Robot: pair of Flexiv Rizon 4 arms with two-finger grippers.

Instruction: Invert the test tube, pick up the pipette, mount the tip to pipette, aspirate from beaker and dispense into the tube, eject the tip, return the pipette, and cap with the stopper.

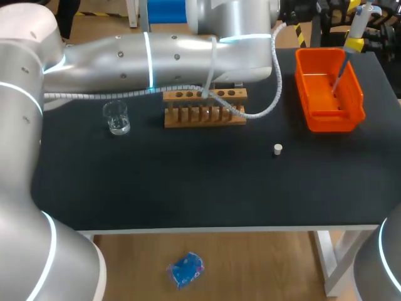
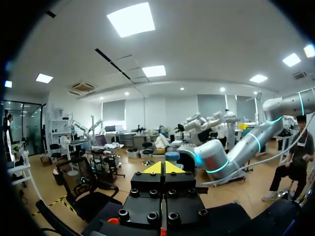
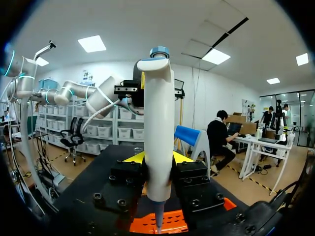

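Pipette [image 1: 356, 28], clamped in right pincer [image 3: 158, 158], hangs tip-down over orange bin [image 1: 329, 119].

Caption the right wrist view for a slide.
Right gripper, jaws shut on the white, blue-capped pipette, holds it over the orange plastic bin.

No legible text, none on pipette [image 3: 158, 132], rack [image 1: 205, 116], bin [image 1: 327, 119]
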